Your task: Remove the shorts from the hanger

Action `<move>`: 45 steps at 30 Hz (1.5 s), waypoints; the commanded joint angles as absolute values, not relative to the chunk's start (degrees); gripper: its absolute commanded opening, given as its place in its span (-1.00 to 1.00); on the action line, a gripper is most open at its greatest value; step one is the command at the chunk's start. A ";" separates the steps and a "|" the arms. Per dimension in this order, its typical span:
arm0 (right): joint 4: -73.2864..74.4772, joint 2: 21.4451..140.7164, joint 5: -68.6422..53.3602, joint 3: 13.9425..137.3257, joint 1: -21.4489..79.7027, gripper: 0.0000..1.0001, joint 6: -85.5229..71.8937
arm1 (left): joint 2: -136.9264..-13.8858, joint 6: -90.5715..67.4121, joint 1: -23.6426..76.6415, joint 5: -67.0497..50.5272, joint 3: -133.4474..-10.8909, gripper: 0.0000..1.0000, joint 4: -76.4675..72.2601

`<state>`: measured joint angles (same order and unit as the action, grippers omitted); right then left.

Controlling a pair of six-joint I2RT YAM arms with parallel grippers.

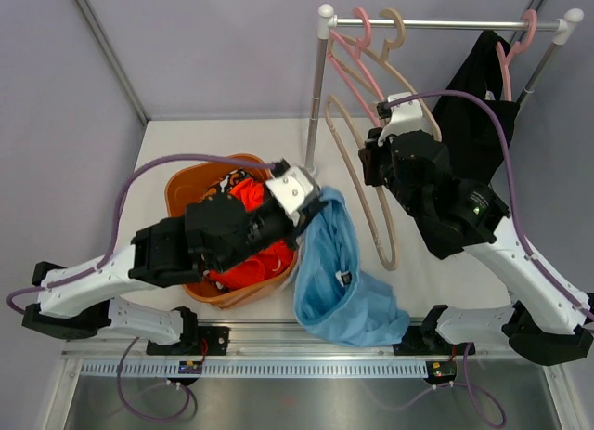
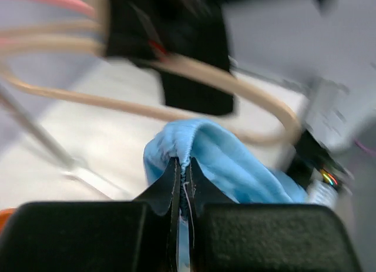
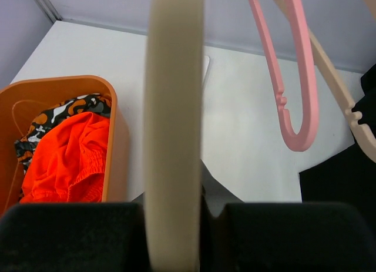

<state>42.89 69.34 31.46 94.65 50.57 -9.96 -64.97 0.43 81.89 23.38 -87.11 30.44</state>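
Light blue shorts (image 1: 339, 281) are flanked by an orange basket (image 1: 176, 193) and a beige hanger (image 3: 173, 107), which is clamped in the right claw (image 3: 174, 204). They are hanging in the air, one edge pinched in the left claw (image 2: 182, 166).

blue shorts (image 1: 339, 281) soft cloth, bin (image 1: 174, 192) smooth plas.

An orange basket (image 1: 176, 196) sits on the white table (image 1: 213, 137), left of a metal clothes rack (image 1: 445, 24).
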 commanded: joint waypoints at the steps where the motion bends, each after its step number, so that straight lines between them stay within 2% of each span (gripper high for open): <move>1: 42.71 68.03 32.17 97.03 50.01 -1.00 -8.96 | -68.45 15.15 79.63 42.17 -102.18 -1.00 20.14; 2: 43.41 67.85 31.99 96.94 50.01 -1.00 -9.05 | -69.51 18.08 79.63 43.14 -109.00 -1.00 17.34; 5: 44.73 66.89 31.99 96.77 50.01 -1.00 -9.32 | -71.98 28.36 79.63 45.35 -119.05 -1.00 9.88; 8: 45.61 65.57 32.34 96.59 50.10 -1.00 -9.14 | -71.46 36.11 79.63 46.58 -121.55 -1.00 2.50; 15: 46.93 64.07 33.75 97.12 50.01 -0.99 -8.17 | -65.31 43.49 79.63 46.32 -117.86 -1.00 -7.37; 21: 46.94 63.81 33.84 96.33 50.01 -1.00 -8.44 | -64.43 44.12 79.63 46.84 -118.04 -1.00 -7.03; 26: 47.02 63.89 33.66 95.89 50.01 -0.99 -8.79 | -63.81 43.51 79.45 50.52 -109.55 -1.00 -6.41; 32: 47.72 63.28 33.66 95.71 50.10 -1.00 -9.14 | -60.91 30.61 73.32 49.14 -99.85 -1.00 2.35; 37: 48.87 62.32 33.92 96.59 50.10 -1.00 -9.23 | -63.80 14.43 60.40 41.06 -107.47 -1.00 19.91; 45: 49.83 61.17 34.10 96.50 50.10 -1.00 -9.67 | -66.88 1.87 46.07 32.88 -111.27 -1.00 30.13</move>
